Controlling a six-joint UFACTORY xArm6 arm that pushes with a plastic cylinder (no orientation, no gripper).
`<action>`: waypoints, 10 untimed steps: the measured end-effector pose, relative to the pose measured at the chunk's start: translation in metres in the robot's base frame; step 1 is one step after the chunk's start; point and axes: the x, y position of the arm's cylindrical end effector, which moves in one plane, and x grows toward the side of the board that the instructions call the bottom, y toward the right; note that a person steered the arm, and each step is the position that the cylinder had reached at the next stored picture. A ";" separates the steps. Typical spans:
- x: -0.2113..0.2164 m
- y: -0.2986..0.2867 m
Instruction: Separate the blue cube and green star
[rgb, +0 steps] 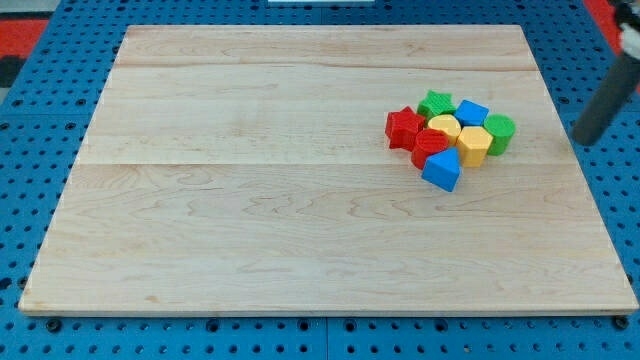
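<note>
Green star touching blue cube, tip right

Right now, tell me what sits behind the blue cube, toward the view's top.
Nothing beyond the blue cube except bare board. The green star touches its left side. My tip is far right. Nothing looks hidden behind it.

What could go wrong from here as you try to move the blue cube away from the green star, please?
The blue cube and green star touch inside a tight cluster, so a push will likely drag neighbours such as the yellow block or green cylinder along. My tip sits to the view's right of the cluster near the board's edge, so it may shove everything together instead of splitting the pair.
</note>
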 end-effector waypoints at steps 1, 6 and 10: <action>-0.022 -0.071; -0.080 -0.231; -0.142 -0.223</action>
